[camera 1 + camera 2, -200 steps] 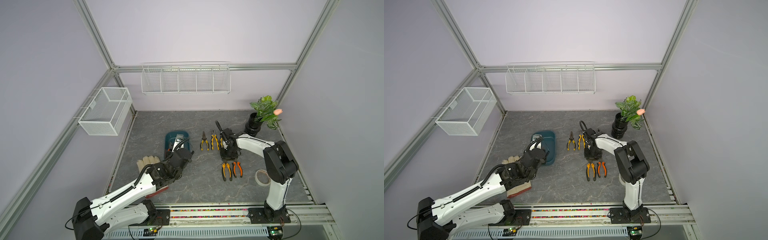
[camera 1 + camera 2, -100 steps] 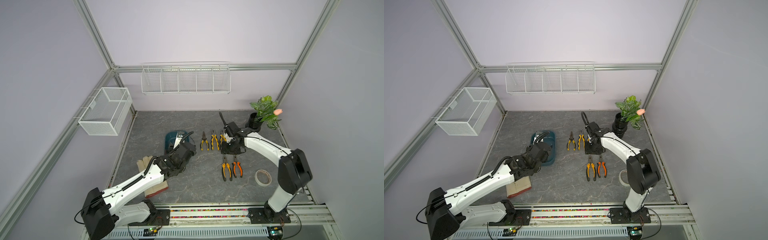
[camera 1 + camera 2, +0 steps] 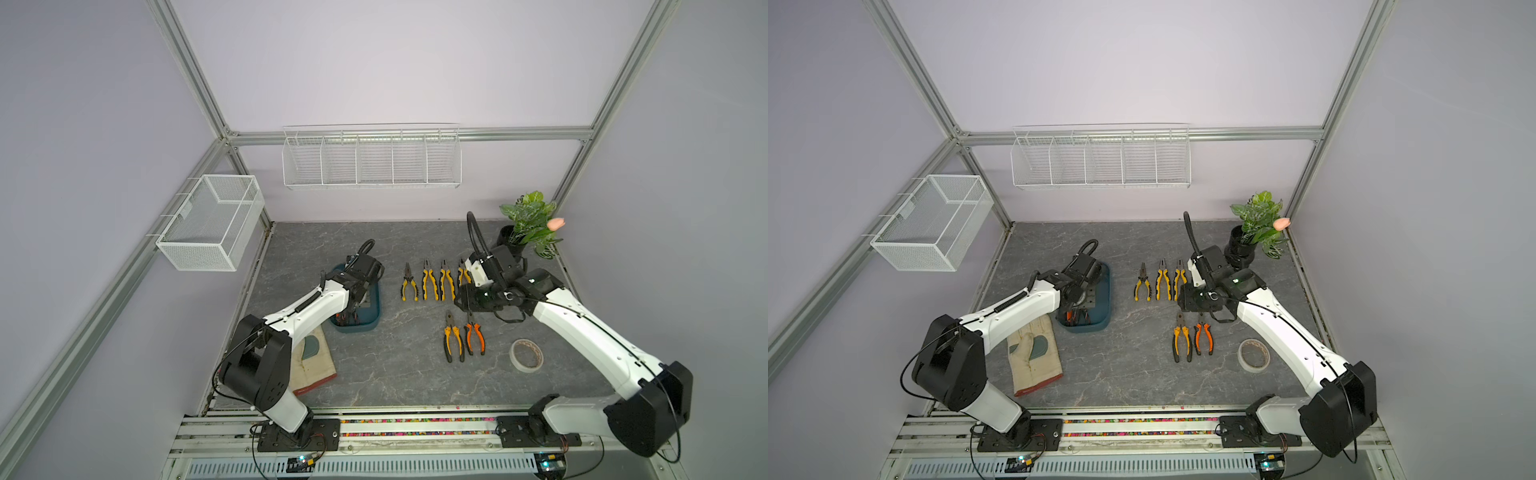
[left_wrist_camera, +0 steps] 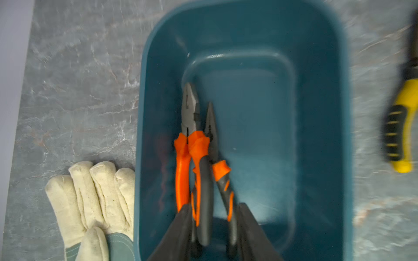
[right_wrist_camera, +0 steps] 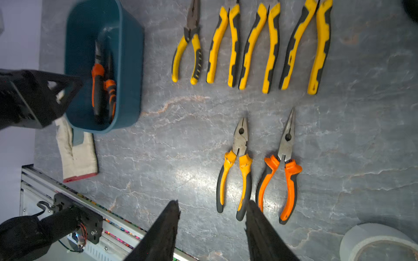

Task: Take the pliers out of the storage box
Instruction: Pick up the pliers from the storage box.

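Two orange-handled pliers (image 4: 196, 158) lie in the dark teal plastic storage box (image 4: 316, 113), handles between the fingers of the left end effector (image 4: 214, 205), grip unclear. The right end effector (image 5: 212, 202) hangs released above the grey desk (image 5: 158, 135).

Nothing readable on any of my feeds, folks. I went over the pliers (image 5: 241, 140), the box (image 5: 129, 67), the tape roll (image 5: 362, 239) and the glove (image 4: 90, 192), and I can't make out a single letter, brand name or number on them. Any print there is too small or too blurred from where I'm watching.
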